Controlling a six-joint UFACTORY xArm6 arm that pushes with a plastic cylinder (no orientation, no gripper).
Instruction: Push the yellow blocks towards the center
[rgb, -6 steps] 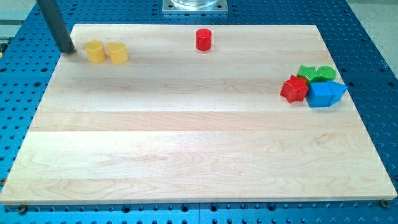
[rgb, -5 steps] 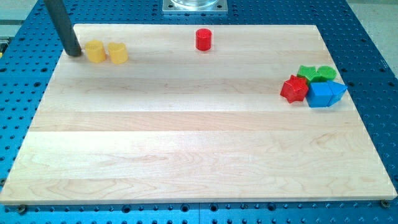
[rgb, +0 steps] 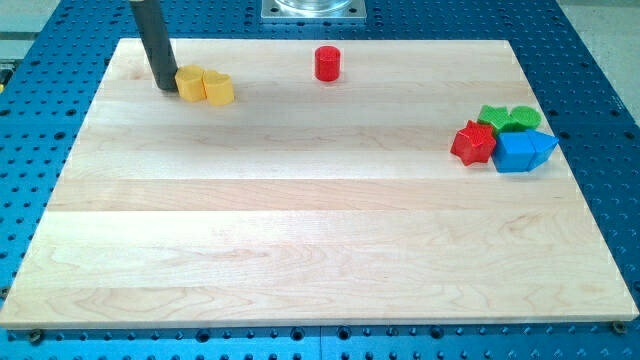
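Two yellow blocks lie side by side near the view's top left: a rounded one (rgb: 189, 82) and, touching it on the right, a second one (rgb: 218, 88). My tip (rgb: 165, 86) stands against the left side of the left yellow block. The dark rod rises from the tip to the view's top edge.
A red cylinder (rgb: 327, 63) stands at the top middle. At the right sits a cluster: a red star block (rgb: 473, 142), two green blocks (rgb: 508, 118) and two blue blocks (rgb: 523, 151). The wooden board (rgb: 320, 250) lies on a blue perforated table.
My tip has moved right, reached the left yellow block and pushed both yellow blocks to the right; the two now touch. The other blocks have not moved.
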